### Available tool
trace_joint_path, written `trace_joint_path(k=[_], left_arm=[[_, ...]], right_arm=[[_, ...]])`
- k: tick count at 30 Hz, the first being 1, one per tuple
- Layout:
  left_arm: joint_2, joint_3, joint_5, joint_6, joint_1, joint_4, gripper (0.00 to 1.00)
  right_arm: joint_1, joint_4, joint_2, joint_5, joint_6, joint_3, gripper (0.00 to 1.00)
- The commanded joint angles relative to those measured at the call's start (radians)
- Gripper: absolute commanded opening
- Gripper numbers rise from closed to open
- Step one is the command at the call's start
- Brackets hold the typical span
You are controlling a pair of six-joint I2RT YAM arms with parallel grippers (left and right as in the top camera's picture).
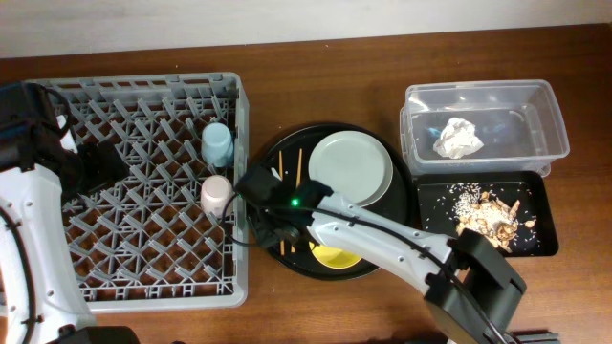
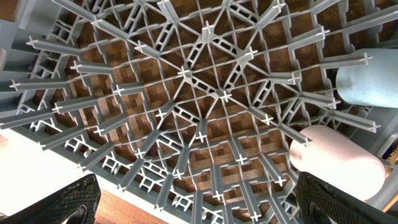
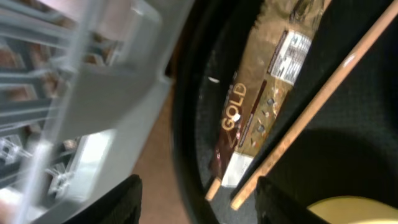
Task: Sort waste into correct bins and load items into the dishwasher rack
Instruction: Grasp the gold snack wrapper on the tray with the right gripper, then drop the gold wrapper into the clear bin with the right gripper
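Observation:
The grey dishwasher rack (image 1: 134,248) fills the left of the table, with the blue cup (image 1: 217,143) and pink cup (image 1: 216,194) standing in its right edge. My left gripper (image 2: 196,202) is open and empty above the rack's pegs (image 2: 186,93), the pink cup (image 2: 336,162) to its right. My right gripper (image 3: 199,199) is open over the left rim of the round black tray (image 1: 287,143), just above a gold-brown wrapper (image 3: 261,106) and two wooden chopsticks (image 3: 311,106). The yellow bowl (image 1: 337,256) and the grey-green plate (image 1: 351,168) sit on that tray.
A clear tub (image 1: 545,124) at the far right holds a crumpled white tissue (image 1: 459,139). A shallow black tray (image 1: 540,248) below it holds beige food scraps (image 1: 488,215). The rack's wall (image 3: 118,81) lies close beside my right gripper.

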Motion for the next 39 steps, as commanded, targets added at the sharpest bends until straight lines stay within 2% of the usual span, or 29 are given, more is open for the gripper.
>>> trace_joint_path(k=[1, 5, 16, 18, 22, 26, 28, 31, 36, 39], left_arm=[[-0.006, 0.013, -0.008, -0.009, 0.006, 0.001, 1.0], [-0.006, 0.013, -0.008, -0.009, 0.006, 0.001, 1.0], [-0.006, 0.013, -0.008, -0.009, 0.006, 0.001, 1.0], [-0.006, 0.013, -0.008, -0.009, 0.006, 0.001, 1.0], [-0.006, 0.013, -0.008, -0.009, 0.006, 0.001, 1.0], [-0.006, 0.013, -0.008, -0.009, 0.006, 0.001, 1.0], [-0.006, 0.013, -0.008, -0.009, 0.006, 0.001, 1.0], [-0.006, 0.013, -0.008, -0.009, 0.006, 0.001, 1.0], [-0.006, 0.013, -0.008, -0.009, 0.006, 0.001, 1.0], [-0.006, 0.013, -0.008, -0.009, 0.006, 0.001, 1.0]], right_arm=[[-0.003, 0.117, -0.005, 0.035, 0.014, -0.112, 0.59], [-0.003, 0.217, -0.005, 0.052, 0.021, -0.177, 0.59], [-0.003, 0.24, 0.058, 0.122, 0.07, -0.177, 0.58], [-0.003, 0.243, 0.058, 0.122, 0.069, -0.177, 0.48], [-0.003, 0.254, 0.061, 0.122, 0.07, -0.177, 0.43], [-0.003, 0.253, 0.062, 0.109, 0.07, -0.177, 0.3], [-0.003, 0.253, 0.061, 0.093, 0.073, -0.173, 0.17], [-0.016, 0.222, 0.061, 0.055, 0.073, -0.144, 0.04], [-0.084, 0.041, -0.002, 0.047, 0.068, -0.012, 0.04], [-0.164, 0.011, -0.056, 0.047, 0.061, 0.071, 0.04]])
